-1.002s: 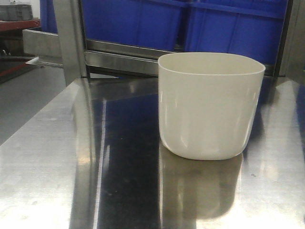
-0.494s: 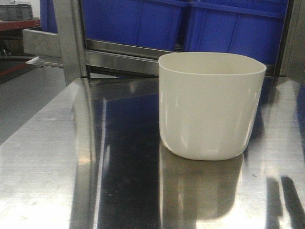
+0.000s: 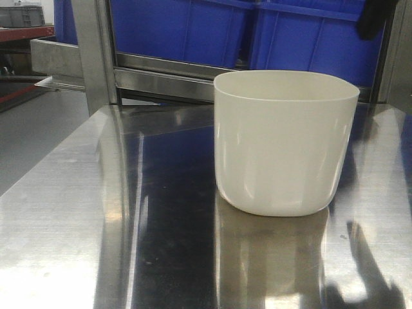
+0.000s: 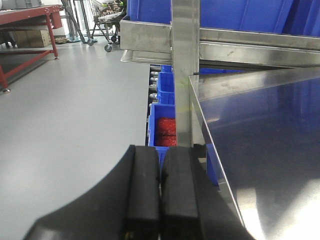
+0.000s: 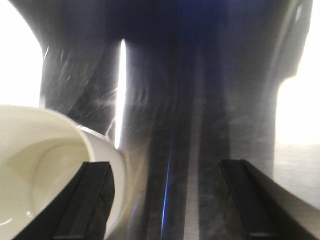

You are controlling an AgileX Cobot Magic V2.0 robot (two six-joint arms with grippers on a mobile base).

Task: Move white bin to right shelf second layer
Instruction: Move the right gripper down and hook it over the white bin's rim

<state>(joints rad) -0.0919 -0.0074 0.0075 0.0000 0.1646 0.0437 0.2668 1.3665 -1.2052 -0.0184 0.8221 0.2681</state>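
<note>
The white bin (image 3: 285,138) stands upright and empty on the shiny steel tabletop (image 3: 154,212), right of centre. In the right wrist view it shows as a cream rim at the lower left (image 5: 45,165). My right gripper (image 5: 167,200) hovers open above the table. Its left finger (image 5: 92,200) lies over the bin's near rim and its right finger (image 5: 245,200) is out over bare steel. A dark part of the right arm (image 3: 376,16) enters the front view at the top right. My left gripper (image 4: 161,150) is shut on nothing, beside the table's left edge. The right shelf second layer is out of view.
Large blue crates (image 3: 257,32) sit on a steel rack bar (image 3: 167,80) behind the bin, with a steel upright post (image 3: 96,51) at the left. Below the table's left edge are small blue bins with red contents (image 4: 166,127). Grey floor lies to the left.
A dark part of the right arm has come into the front view at the top right. Its shadow on the tabletop has grown and shifted left. The bin has not moved.
</note>
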